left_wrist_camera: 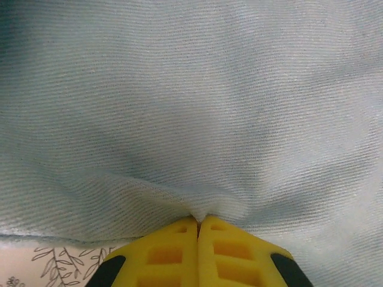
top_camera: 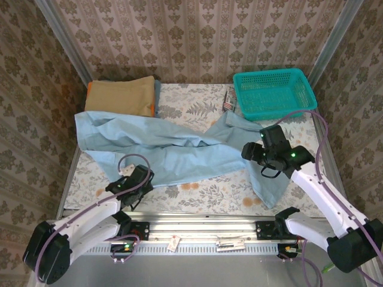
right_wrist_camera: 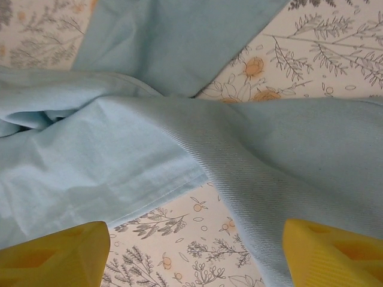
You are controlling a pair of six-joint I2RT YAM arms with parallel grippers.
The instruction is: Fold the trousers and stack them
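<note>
- Two arms work over the trousers (top_camera: pixel 173 146), which sprawl unfolded across the table (top_camera: pixel 203 192) from its left edge to the right side.
- On the right, a strip of the pale blue cloth runs from just beside the teal basket (top_camera: pixel 274 92) down toward the near edge.
- The left gripper (left_wrist_camera: pixel 198 222) is closed tight, its yellow tips pinching a small peak of the cloth at the trousers' near-left hem.
- The right gripper (right_wrist_camera: pixel 194 248) stands wide apart over the right strip and holds nothing. Between its fingers lie a cloth edge and bare floral tabletop.
- A tan folded garment (top_camera: pixel 119 95) sits in the far-left corner, touching the trousers' far edge. An orange garment (top_camera: pixel 89 95) peeks out beneath it.
- Bare table shows along the near edge between the two grippers.
- More bare table shows at the far middle, between the tan garment and the basket.
</note>
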